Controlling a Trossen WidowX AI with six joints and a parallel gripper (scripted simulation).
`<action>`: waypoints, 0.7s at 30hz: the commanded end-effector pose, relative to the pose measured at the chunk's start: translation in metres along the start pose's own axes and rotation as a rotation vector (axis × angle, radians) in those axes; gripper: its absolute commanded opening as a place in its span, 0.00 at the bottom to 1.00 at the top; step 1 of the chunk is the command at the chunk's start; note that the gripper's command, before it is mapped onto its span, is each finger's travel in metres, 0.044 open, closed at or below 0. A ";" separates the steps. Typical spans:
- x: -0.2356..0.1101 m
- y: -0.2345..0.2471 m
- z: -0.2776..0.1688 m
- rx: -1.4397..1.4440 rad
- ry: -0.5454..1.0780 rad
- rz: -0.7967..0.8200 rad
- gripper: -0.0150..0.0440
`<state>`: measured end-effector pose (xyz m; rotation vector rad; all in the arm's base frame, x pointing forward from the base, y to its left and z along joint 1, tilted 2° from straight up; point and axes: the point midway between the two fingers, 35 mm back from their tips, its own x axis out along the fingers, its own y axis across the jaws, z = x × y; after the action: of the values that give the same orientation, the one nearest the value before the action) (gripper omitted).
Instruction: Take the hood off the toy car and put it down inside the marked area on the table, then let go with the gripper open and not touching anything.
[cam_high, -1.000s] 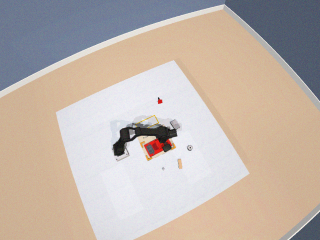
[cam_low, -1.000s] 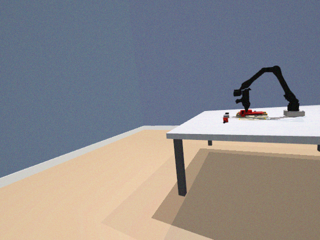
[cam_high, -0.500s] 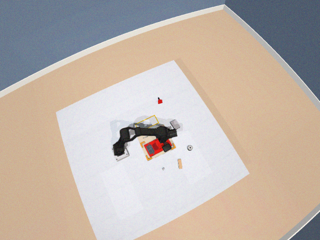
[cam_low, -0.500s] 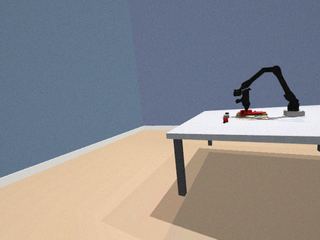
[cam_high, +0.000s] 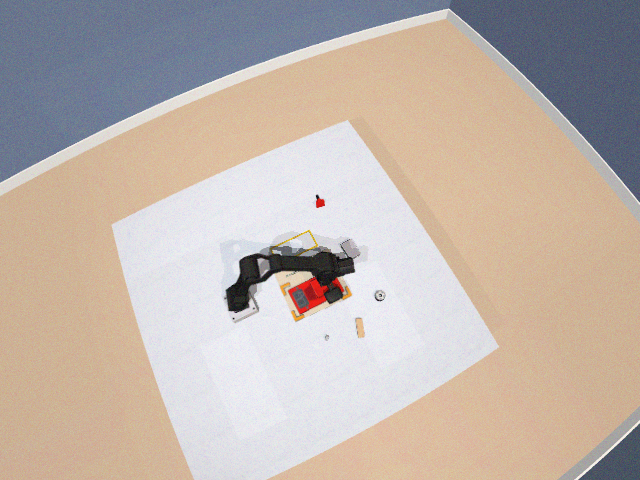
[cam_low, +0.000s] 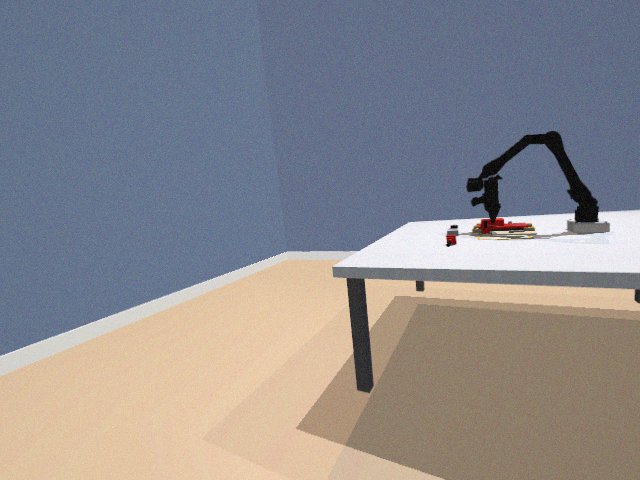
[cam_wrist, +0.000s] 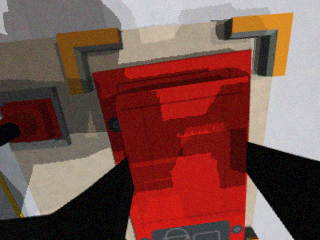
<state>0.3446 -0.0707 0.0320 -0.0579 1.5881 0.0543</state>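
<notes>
The red toy car (cam_high: 303, 296) (cam_low: 509, 225) lies on a beige board (cam_high: 285, 279) (cam_wrist: 60, 170) with orange corner brackets (cam_wrist: 86, 41). My gripper (cam_high: 330, 292) (cam_low: 494, 217) (cam_wrist: 184, 154) is down on the car. Its two black fingers press against the left and right sides of the raised red hood (cam_wrist: 192, 145), so it is shut on the hood. The hood still sits on the car. The marked area is a yellow outlined rectangle (cam_high: 289, 238) on the white table just behind the board, partly hidden by my arm.
A small red and black piece (cam_high: 320, 202) (cam_low: 451, 237) stands further back. A grey cube (cam_high: 349, 246), a round grey part (cam_high: 379, 293), a wooden block (cam_high: 359, 327) and a tiny grey part (cam_high: 326, 337) lie around the board. The arm base (cam_high: 241, 310) (cam_low: 587, 225) is to the left.
</notes>
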 end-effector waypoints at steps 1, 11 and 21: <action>-0.006 0.000 0.001 0.000 -0.007 -0.002 0.25; -0.013 0.000 0.001 0.000 -0.007 -0.002 0.25; -0.019 0.000 0.001 0.000 -0.007 -0.002 0.25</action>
<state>0.3442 -0.0707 0.0453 -0.0573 1.5916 0.0550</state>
